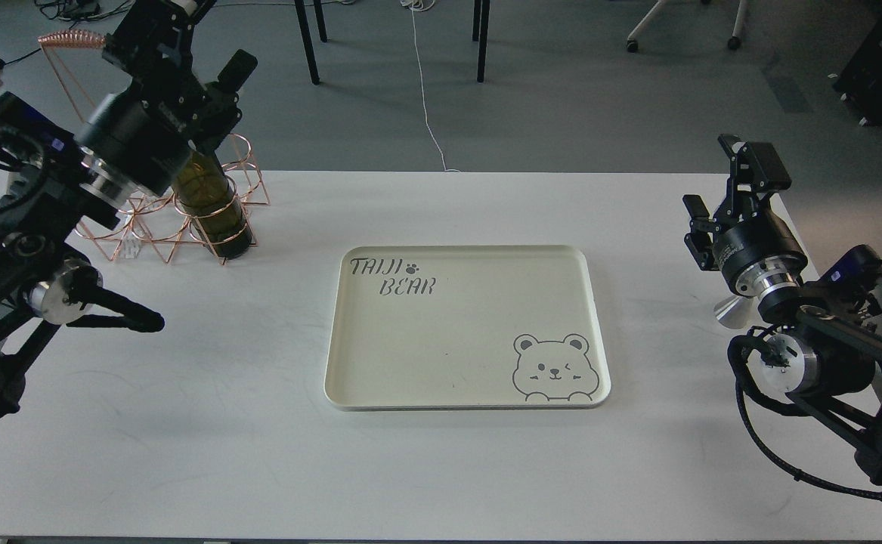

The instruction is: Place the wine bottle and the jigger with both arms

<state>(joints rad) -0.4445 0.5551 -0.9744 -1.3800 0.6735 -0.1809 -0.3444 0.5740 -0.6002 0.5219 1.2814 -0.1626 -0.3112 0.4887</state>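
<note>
The wine bottle [212, 202] stands in the front right ring of a copper wire rack [155, 240] at the table's back left. Only its dark green body shows; the neck is hidden behind my left gripper [193, 47]. That gripper is raised in front of the neck with its fingers apart, and I cannot see whether it touches the glass. The jigger [731, 310] stands on the table at the right, partly hidden by my right wrist. My right gripper [726, 181] is open and empty, pointing level, above and behind the jigger.
A cream tray [456, 347] with a bear drawing lies empty at the middle of the white table [221, 423]. Behind the table are chair legs, a white cable on the floor and black equipment at the far right.
</note>
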